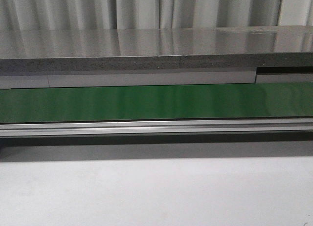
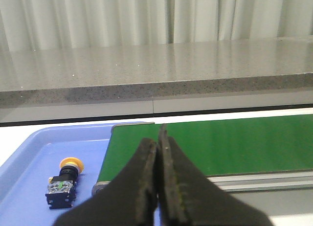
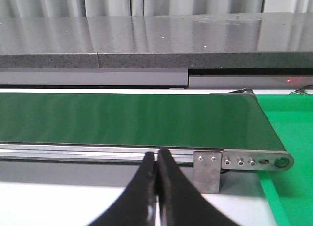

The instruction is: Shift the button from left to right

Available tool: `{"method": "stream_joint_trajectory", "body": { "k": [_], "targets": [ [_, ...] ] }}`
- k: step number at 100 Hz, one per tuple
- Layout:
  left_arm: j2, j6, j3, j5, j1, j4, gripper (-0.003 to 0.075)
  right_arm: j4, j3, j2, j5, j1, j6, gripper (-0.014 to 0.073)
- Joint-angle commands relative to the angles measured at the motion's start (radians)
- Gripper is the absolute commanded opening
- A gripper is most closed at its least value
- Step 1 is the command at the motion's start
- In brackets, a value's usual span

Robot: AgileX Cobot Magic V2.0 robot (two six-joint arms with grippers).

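Observation:
The button point(image 2: 63, 182) lies on its side in a blue tray point(image 2: 29, 152), yellow head pointing away, black body toward the camera. It shows only in the left wrist view. My left gripper point(image 2: 157, 138) is shut with nothing between its fingers, hovering over the near end of the green belt point(image 2: 234, 143), apart from the button. My right gripper point(image 3: 156, 155) is also shut and empty, in front of the belt's metal rail point(image 3: 98, 152). Neither gripper nor the button appears in the front view.
A green conveyor belt point(image 1: 156, 102) runs across the table with a silver rail point(image 1: 156, 127) along its front. Behind it stands a grey stone-like ledge point(image 1: 146, 52). A green surface point(image 3: 288, 133) lies past the belt's right end roller point(image 3: 281, 162).

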Motion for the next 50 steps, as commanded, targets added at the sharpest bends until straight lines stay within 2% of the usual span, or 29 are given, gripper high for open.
{"method": "stream_joint_trajectory", "body": {
  "k": [1, 30, 50],
  "targets": [
    [-0.031, -0.012, 0.035, -0.093, -0.001, -0.007, -0.002, -0.01, -0.014, -0.021, -0.083, 0.0, -0.006, -0.0067],
    [-0.031, -0.012, 0.035, -0.093, -0.001, -0.007, -0.002, -0.01, -0.014, -0.021, -0.083, 0.0, -0.006, -0.0067],
    [-0.031, -0.012, 0.03, -0.168, -0.001, -0.012, -0.002, -0.01, -0.014, -0.021, -0.083, 0.0, -0.006, -0.0067]
  ]
}}
